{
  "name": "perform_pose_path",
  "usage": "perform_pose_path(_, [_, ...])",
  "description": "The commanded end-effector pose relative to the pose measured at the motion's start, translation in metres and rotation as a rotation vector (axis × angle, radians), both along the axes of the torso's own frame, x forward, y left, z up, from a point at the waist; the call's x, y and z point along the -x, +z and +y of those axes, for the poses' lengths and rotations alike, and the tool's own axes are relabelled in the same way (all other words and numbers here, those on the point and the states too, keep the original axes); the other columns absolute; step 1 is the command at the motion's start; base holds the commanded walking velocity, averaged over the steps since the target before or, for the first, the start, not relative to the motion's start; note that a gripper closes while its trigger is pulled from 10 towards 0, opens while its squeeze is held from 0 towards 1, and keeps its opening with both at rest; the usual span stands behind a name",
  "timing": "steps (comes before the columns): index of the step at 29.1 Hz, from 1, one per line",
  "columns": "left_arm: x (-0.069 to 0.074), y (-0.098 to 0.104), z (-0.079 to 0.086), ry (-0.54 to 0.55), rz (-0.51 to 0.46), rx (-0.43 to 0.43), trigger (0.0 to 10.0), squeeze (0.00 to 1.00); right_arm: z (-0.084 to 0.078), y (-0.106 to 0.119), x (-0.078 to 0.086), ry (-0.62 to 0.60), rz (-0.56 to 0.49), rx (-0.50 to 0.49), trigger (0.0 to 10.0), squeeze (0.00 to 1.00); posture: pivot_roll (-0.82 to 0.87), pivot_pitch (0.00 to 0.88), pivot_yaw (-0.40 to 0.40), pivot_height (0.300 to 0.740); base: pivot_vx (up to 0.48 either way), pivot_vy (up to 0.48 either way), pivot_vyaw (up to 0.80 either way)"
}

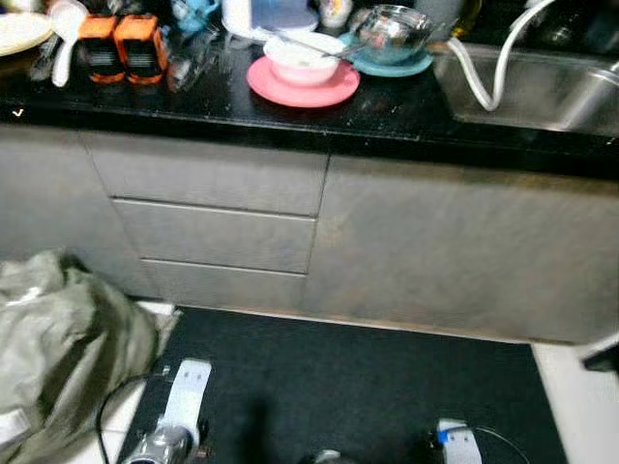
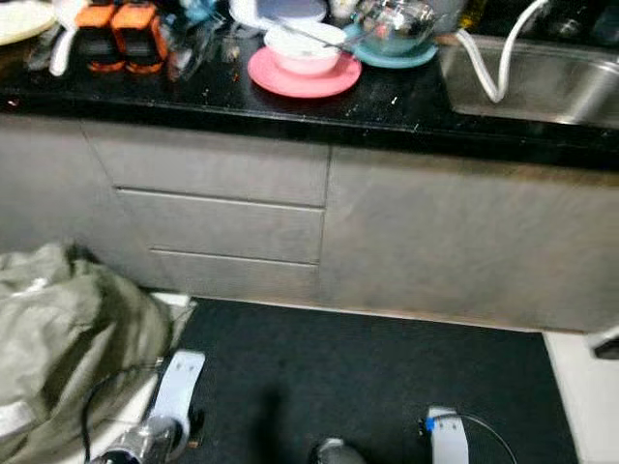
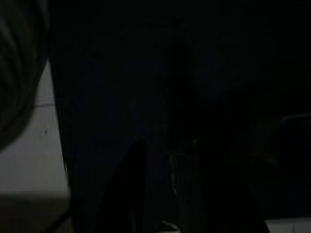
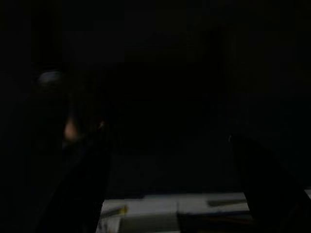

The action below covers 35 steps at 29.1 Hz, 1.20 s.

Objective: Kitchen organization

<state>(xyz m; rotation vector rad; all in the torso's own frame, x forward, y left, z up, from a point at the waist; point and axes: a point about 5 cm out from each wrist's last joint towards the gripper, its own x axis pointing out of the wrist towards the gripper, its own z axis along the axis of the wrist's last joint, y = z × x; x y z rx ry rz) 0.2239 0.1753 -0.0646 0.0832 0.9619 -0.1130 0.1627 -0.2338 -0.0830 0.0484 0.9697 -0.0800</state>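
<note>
Presently, both arms are hanging low over the floor, the left arm (image 1: 180,404) and right arm (image 1: 456,445) showing at the near edge of the head views. The cabinet (image 1: 319,232) is standing ahead of the grippers, its drawers facing the left one. The counter (image 1: 193,101) is lying well above and ahead of both. The mat (image 1: 358,377) is lying beneath and between the arms. A bag (image 1: 58,348) is slumping on the floor just outside the left arm. The sink (image 1: 527,92) is sitting high up, ahead of the right arm, with a hose (image 1: 484,77) trailing into it.

The dishes are resting on the counter, well apart from both grippers: a pink plate (image 1: 302,87) carrying a white bowl (image 1: 302,58), and beside it a metal bowl (image 1: 392,31) on a blue plate (image 1: 406,68). Two orange items (image 1: 121,46) are standing further toward the left, next to a spoon (image 1: 63,39).

The right gripper (image 4: 172,194) is showing its jaws spread wide apart in a very dark wrist view, holding nothing. The left gripper (image 3: 170,194) is lying in deep shade; whether it is spread or pressed together cannot be told.
</note>
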Motion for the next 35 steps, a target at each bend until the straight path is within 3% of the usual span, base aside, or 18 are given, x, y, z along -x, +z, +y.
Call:
perform_pose_path(1, [0.0115, -0.0065, 0.0044, -0.002, 0.047, -0.013, 10.0, 0.00, 0.0048, -0.0064, 0.0122, -0.001, 0.039, -0.013, 10.0, 0.00, 0.01, 0.160, -0.039, 0.740, 0.371, 0.000, -0.80])
perform_pose_path(35, [0.0095, -0.0055, 0.0034, -0.009, 0.043, -0.008, 10.0, 0.00, 0.0046, -0.0049, 0.0092, 0.022, 0.031, -0.016, 10.0, 0.00, 0.01, 0.165, -0.043, 0.740, 0.370, 0.000, -0.03])
